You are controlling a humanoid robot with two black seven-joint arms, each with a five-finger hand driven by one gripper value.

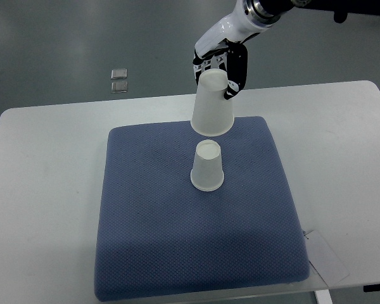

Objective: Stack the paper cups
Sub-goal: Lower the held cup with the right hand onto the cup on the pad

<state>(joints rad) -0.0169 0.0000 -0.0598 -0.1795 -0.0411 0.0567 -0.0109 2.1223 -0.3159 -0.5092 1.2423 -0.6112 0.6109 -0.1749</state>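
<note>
I am seeing two paper cups: my right robot hand [223,69] is clamping one cup [211,104] upside down, mouth downward, axis near vertical, above the second cup [207,166], which is standing inverted on the blue mat [145,221] covering the white counter [44,190].

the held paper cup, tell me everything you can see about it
The held paper cup is plain white, looks like thin paper, and is upside down: its narrow closed base is up in the right robot hand, and its wide open mouth faces down. It hangs in the air, tilted slightly, above and just behind the second paper cup, which stands inverted on the blue mat. The two cups do not touch. Only the fingers touch it, near its base.
</note>
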